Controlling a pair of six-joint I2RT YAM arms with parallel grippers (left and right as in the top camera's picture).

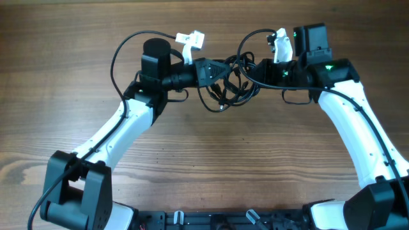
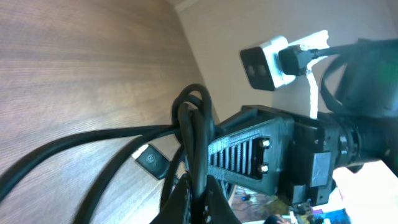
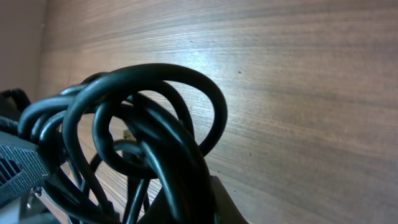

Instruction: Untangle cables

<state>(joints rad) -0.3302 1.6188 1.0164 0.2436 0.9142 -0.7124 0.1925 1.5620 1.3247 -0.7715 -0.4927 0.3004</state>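
I have both pincers clenched on the cables point(image 1: 227, 86), one from each side. On the overhead view the left pincer point(image 1: 217, 71) points across the wooden surface point(image 1: 204, 166), and the dark tangle sits right at its tip, with loose loops drooping just below it toward the arm bases. The right pincer point(image 1: 251, 69) meets the tangle from the side opposite the left pincer, so the two tips stand close together with the knot between them.

From the left wrist, a thick bend of cables point(image 2: 193, 134) runs down into the left pincer point(image 2: 196, 202), whose jaws are pressed shut around it. Two strands sweep away from that pincer to the lower left over the surface point(image 2: 81, 62). A small plug point(image 2: 152, 160) shows just left of the pincer, low against the wood; I cannot tell whether it touches. The ribbed black body of the right pincer point(image 2: 255, 155) sits just beyond the bend, with a white camera point(image 2: 264, 62) above it.

From the right wrist, several loops point(image 3: 155, 124) arch over one another and drop into the right pincer point(image 3: 186, 205), clamped on them. The left pincer point(image 3: 18, 171) shows at the left edge, touching the same tangle.
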